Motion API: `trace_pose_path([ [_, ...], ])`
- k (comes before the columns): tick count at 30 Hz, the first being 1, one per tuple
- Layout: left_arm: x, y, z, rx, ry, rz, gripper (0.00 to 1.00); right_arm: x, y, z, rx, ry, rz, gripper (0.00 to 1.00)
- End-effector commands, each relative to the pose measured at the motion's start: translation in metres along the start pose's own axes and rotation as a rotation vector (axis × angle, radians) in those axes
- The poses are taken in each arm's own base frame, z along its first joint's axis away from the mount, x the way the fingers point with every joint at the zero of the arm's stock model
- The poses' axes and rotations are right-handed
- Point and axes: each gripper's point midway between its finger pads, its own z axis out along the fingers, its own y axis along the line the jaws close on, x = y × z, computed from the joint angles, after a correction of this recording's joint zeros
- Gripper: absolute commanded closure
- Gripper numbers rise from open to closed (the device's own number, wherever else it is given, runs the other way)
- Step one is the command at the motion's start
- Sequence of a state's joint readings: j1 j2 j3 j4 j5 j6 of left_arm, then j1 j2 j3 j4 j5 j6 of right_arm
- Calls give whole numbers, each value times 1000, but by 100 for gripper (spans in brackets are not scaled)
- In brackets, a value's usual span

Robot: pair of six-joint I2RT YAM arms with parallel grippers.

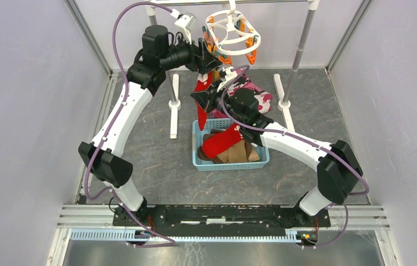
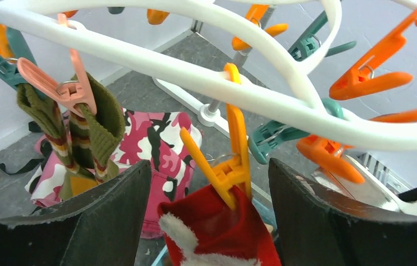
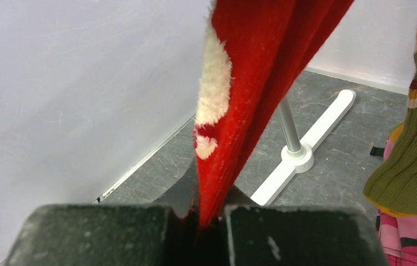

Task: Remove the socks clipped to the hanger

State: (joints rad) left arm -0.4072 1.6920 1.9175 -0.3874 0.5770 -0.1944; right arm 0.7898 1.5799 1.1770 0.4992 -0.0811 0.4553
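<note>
Grey mottled floor (image 1: 151,160) between pale walls. At the far middle the hanger (image 1: 234,33) hangs from a rail. My left claw (image 2: 209,166) is up at its left edge, jaws spread wide on either side of a yellow clip (image 2: 238,127) that bites the top of the red sock (image 2: 217,233). I cannot tell whether either finger touches them. Below, my right claw (image 3: 198,213) is clamped tight on that sock's lower part, and the fabric runs straight up from it. Beside it a striped sock (image 2: 92,127) hangs from a pink clip (image 2: 56,83). Nearer me, a blue basket (image 1: 198,160) holds a second red sock (image 1: 220,143) and a brown sock (image 1: 242,154). A camo cloth (image 2: 156,138) lies just beyond it.
</note>
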Motion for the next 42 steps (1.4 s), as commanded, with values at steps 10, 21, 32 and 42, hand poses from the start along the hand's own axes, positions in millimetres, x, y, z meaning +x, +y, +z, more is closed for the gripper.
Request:
trace_pose_path([
  [10,-34,7,10,-33,-93,110,32,-1,17,-2,-61,8,4,99],
  [21,-47,9,16,-42,-124,131,36,8,16,-5,-65,27,23,99],
  [32,-46,9,17,-44,-126,125,70,10,15,-5,-60,36,26,100],
  [42,-53,-6,13,-4,-143,117,98,14,2,-18,-1,78,-20,100],
])
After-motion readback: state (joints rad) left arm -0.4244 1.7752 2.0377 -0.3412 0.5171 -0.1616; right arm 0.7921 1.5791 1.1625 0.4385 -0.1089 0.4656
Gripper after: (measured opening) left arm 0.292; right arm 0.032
